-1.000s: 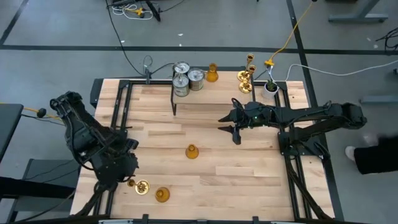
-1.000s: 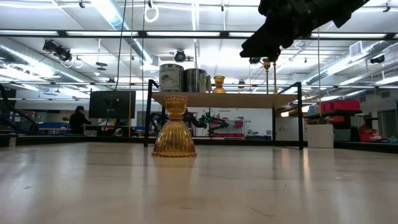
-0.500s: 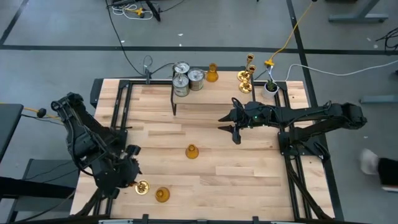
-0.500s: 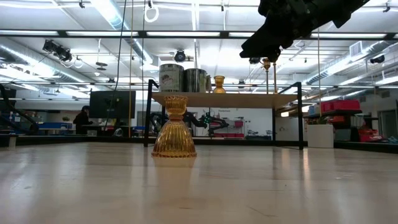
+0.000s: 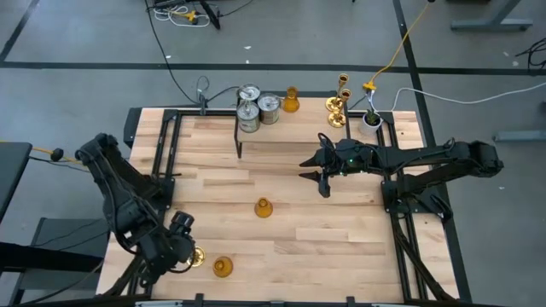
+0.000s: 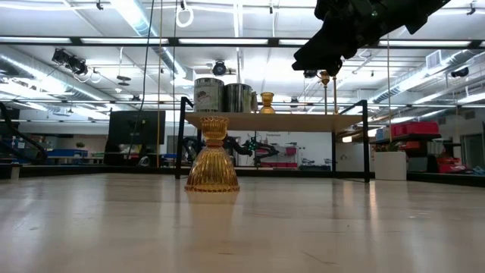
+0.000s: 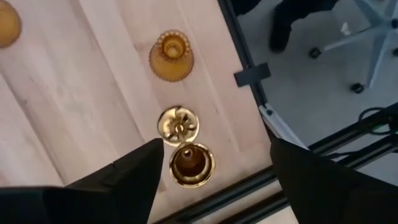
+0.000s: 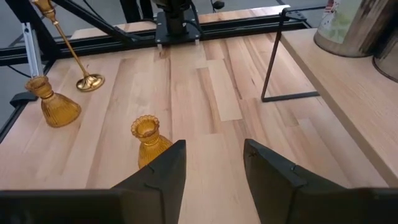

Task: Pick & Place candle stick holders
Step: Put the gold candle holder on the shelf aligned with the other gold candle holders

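A brass candle stick holder (image 7: 188, 164) stands upright on its round base (image 7: 178, 122) near the table's front left corner. My left gripper (image 7: 216, 144) (image 5: 188, 248) hovers over it, pointing steeply down and open. Its fingers stand on either side of the holder's top cup and touch nothing. An amber holder (image 5: 223, 267) stands just to the right, and another (image 5: 263, 207) (image 6: 212, 155) at mid-table. My right gripper (image 5: 314, 181) (image 8: 214, 144) hangs open over the table's right half with nothing in it.
A raised shelf (image 6: 273, 119) along the far edge carries silvery cylinders (image 5: 254, 107), an amber holder (image 5: 291, 100) and brass holders (image 5: 338, 104), and a small potted plant (image 5: 371, 119) stands on the table beside its right end. The table's black frame rail (image 7: 249, 74) runs close beside the brass holder.
My left gripper has moved toward the table's near edge and down, tipping more steeply downward, and now stands over the brass holder. The right arm and all the holders have stayed where they were.
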{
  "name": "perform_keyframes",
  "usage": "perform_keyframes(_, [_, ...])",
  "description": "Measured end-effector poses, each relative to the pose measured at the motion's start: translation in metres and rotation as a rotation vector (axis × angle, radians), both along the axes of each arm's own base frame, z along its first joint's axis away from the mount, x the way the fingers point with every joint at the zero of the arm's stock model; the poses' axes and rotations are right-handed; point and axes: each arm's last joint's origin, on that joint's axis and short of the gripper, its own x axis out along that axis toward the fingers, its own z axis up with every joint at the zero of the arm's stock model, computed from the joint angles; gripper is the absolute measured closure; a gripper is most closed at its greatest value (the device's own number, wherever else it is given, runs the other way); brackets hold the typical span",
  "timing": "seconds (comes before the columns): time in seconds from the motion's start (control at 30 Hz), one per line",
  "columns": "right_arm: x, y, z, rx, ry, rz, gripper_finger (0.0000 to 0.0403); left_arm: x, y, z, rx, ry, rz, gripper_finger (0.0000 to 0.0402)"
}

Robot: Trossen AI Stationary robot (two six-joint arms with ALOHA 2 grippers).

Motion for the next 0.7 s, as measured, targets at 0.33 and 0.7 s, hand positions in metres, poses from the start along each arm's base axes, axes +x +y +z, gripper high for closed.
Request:
perform_keyframes(0.33, [0.000, 0.000, 0.000, 0.000, -0.002, 0.000, 0.0238, -0.001, 0.002, -0.003, 0.045, 0.019, 0.005, 0.0078])
perform_keyframes(0.7, [0.000, 0.000, 0.000, -0.002, -0.003, -0.003, 0.0238, 0.005, -0.008, -0.029, 0.105, 0.108, -0.003, 0.0076])
